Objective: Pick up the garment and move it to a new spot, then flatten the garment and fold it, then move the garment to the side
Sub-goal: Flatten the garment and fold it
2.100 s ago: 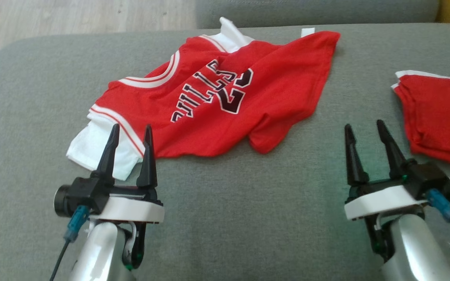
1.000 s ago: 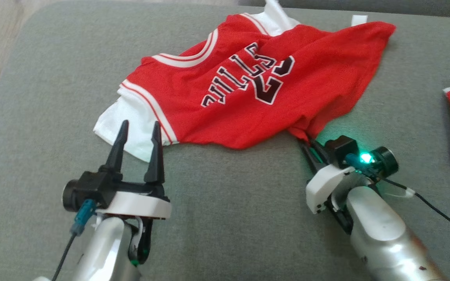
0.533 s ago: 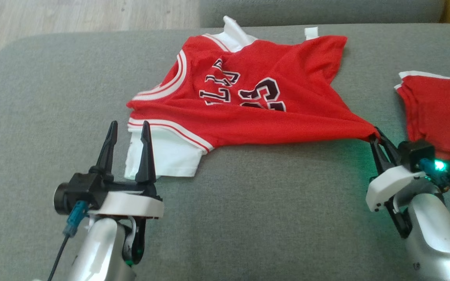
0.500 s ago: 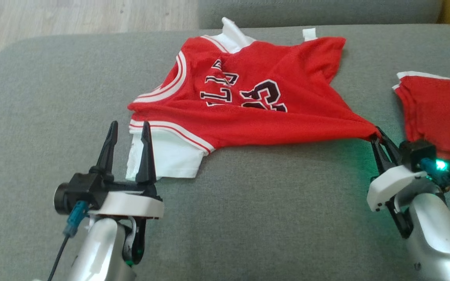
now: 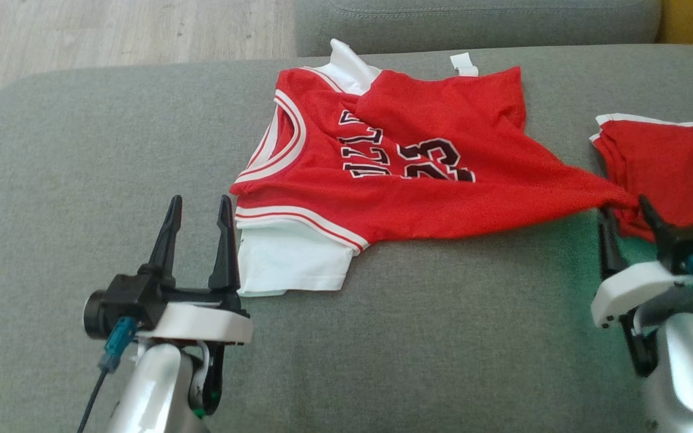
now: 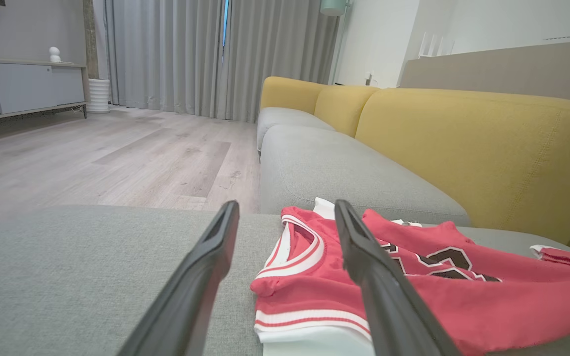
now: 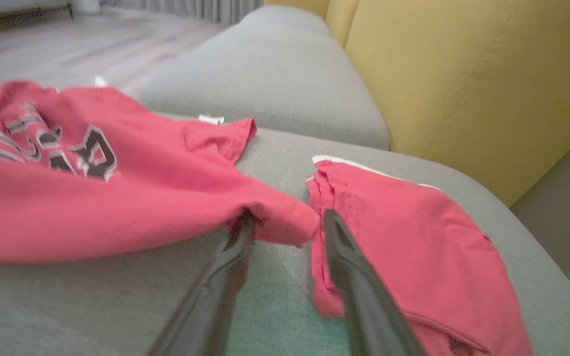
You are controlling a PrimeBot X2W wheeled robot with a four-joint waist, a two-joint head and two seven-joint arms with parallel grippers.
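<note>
Jersey (image 5: 418,174): crumpled, in the middle of the grey sofa seat (image 5: 82,150).
Which way: its long side runs left to right, with the neck hole on the left and the bottom corner in a point on the right.
Feel: light, soft and floppy, so I think corners or shoulders are best to hold.
Left fingers (image 5: 166,237): spread, holding nothing, just beside the white sleeve (image 5: 286,264).
Right fingers (image 7: 352,277): spread, loose around the pointed corner.

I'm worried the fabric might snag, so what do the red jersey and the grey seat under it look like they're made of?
Red jersey: thin, matte, synthetic-looking knit, possibly mesh; it drapes in soft folds, with white trim at the openings.
Grey seat: probably matte woven upholstery cloth; a fine speckled weave shows, and it looks padded.
</note>
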